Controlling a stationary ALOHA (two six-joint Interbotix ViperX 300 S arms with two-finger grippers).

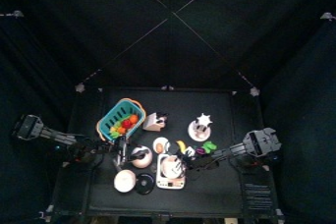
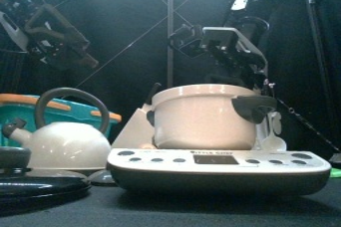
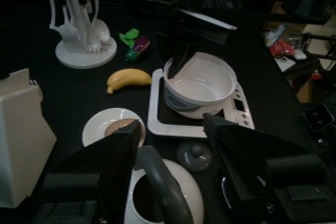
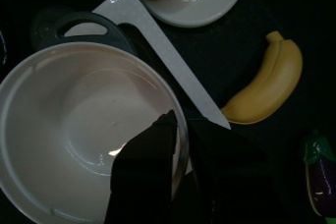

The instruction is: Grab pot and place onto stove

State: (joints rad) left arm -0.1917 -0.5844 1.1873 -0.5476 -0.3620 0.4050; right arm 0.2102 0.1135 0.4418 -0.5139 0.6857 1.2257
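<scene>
While upright on stove [image 2: 220, 166], pot [image 2: 202, 115] mouth up, right jaws gripping rim.

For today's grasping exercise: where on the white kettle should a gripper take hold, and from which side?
Grip the kettle by its arched handle, coming down from above. The handle loops clear over the lid, leaving a gap for a jaw, while the rounded body looks too wide and smooth to pinch.

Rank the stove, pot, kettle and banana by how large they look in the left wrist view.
1. Kettle, though nearest the camera, so unsure.
2. Stove.
3. Pot.
4. Banana.
</scene>
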